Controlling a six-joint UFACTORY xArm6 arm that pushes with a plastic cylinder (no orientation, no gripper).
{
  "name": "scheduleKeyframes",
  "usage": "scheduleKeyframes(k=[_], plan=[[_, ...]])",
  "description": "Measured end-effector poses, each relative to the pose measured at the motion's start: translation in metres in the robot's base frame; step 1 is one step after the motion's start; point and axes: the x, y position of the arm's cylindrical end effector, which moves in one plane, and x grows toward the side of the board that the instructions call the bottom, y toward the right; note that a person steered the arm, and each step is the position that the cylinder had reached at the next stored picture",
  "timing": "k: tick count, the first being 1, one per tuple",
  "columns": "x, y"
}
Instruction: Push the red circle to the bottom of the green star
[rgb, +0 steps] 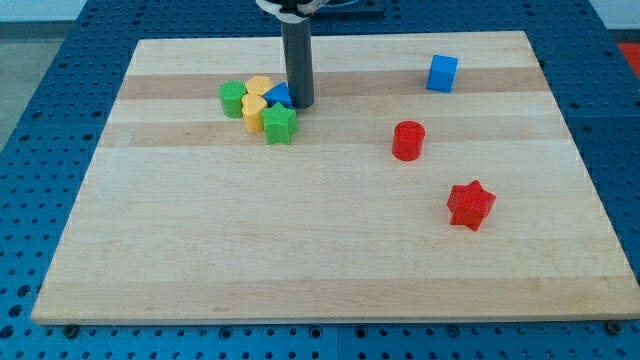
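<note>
Closest to you sits the red star (470, 205), low on the view's right side of the desk (300, 260). Up and to the left of it you see the red circle (408, 140), standing alone. It is well apart from the green star (280, 124), which is off to the view's left.

The green star sits at the bottom of a little huddle of blocks. Just above it you find two yellow blocks (256, 100), a green block (233, 98) on the far left, and a blue block (278, 96) partly hidden.

My tip (301, 104) is down by this huddle, just right of the blue block and just above the green star. You have no claw here, only the rod.

A blue cube (442, 73) sits alone near the view's top right.
</note>
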Motion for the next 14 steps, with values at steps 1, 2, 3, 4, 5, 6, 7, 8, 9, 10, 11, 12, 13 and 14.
scheduleKeyframes(k=[1,2,3,4,5,6,7,8,9,10,11,12,13,14], plan=[[0.000,0.013],[-0.012,0.055],[-0.008,0.110],[0.013,0.168],[0.045,0.214],[0.115,0.218],[0.119,0.218],[0.101,0.212],[0.090,0.186],[0.086,0.169],[0.086,0.151],[0.086,0.131],[0.086,0.113],[0.086,0.097]])
